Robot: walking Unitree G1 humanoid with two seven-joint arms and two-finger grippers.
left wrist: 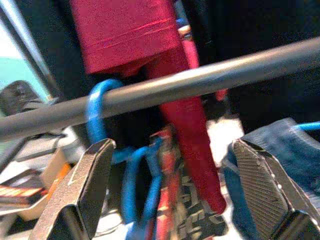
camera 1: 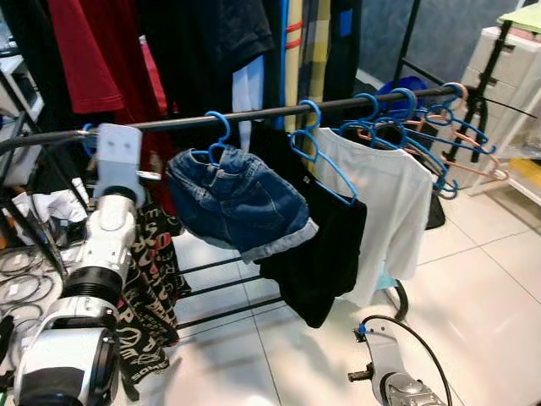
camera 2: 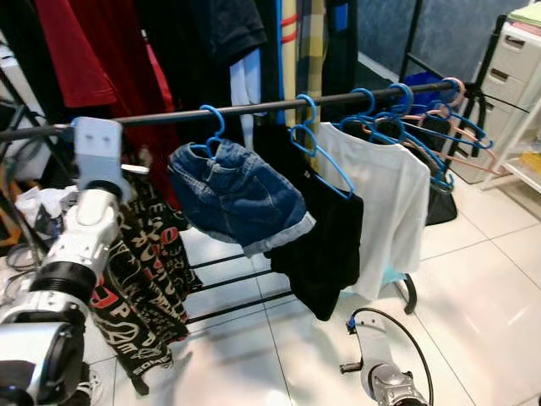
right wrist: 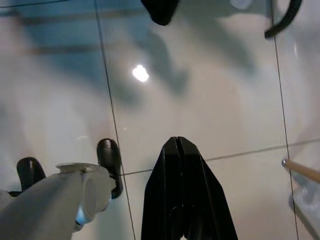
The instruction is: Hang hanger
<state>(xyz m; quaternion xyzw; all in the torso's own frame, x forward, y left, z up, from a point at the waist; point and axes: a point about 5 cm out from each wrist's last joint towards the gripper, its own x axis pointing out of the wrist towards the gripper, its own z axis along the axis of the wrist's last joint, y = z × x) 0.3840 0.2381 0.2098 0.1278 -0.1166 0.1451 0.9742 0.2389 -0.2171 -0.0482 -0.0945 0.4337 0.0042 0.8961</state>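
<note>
Blue hanger (left wrist: 100,107) hooked on rail (left wrist: 200,82) — left pincer (left wrist: 175,190) agape.

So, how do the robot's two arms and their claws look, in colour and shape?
The left arm is silver-white with a black ring and a pale boxy wrist block. Its left claw has two long fingers with ribbed pads. The right arm is silver too, with a black cable looping over it. The right claw is black and tapers to a point.

You've got one dark rail (camera 1: 279,110) with three loaded blue hangers in plain sight: one denim shorts (camera 1: 237,203), one black garment (camera 1: 317,245), one white shirt (camera 1: 385,211). A bunch of empty hangers (camera 1: 431,135) sits at its far end, blue and pink, tangled; exact count unclear. One patterned garment (camera 2: 139,279) hangs leftmost.
</note>
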